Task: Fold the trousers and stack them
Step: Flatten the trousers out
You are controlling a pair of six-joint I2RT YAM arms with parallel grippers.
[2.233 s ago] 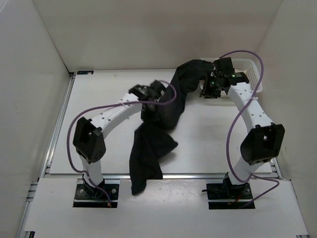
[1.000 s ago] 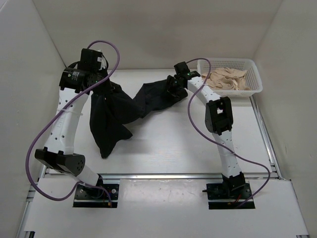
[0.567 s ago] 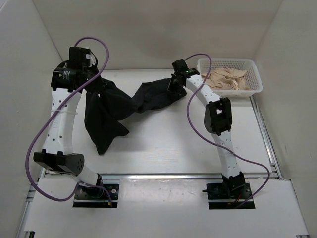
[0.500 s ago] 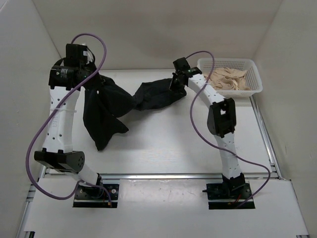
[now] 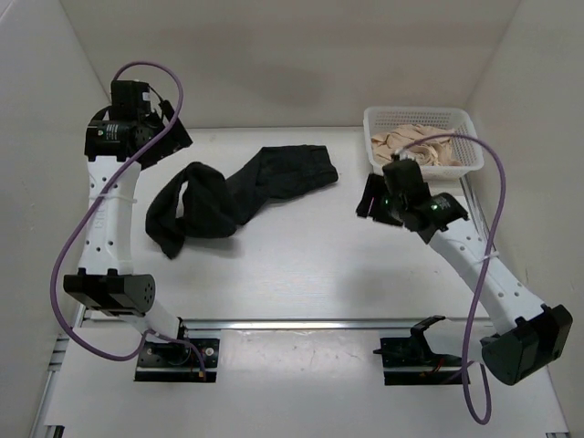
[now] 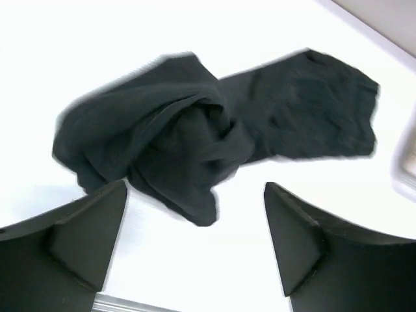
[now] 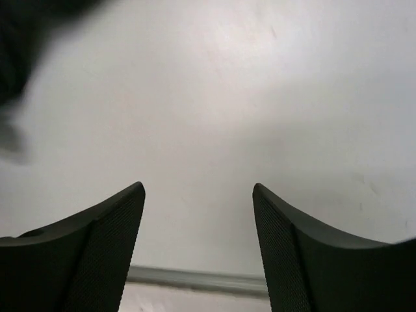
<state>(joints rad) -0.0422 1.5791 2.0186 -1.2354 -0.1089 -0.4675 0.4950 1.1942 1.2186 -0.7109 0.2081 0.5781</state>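
your left gripper [image 6: 195,188] hangs wide open and empty above the bench's [image 5: 301,265] far left corner, your right gripper [image 7: 198,187] is spread and empty toward the right edge, and the trousers [image 5: 233,187] lie crumpled along the far-left part.

Robot lab test cell indicated. Flat white tabletop [image 5: 310,274] enclosed by plain white panel walls [image 5: 274,55] on three sides. Silver aluminium extrusion rail [image 5: 301,322] fitted along near edge. White jointed robot arms [image 5: 108,219] bolted to black base plates [image 5: 172,358], purple cables [image 5: 55,274] trailed alongside.
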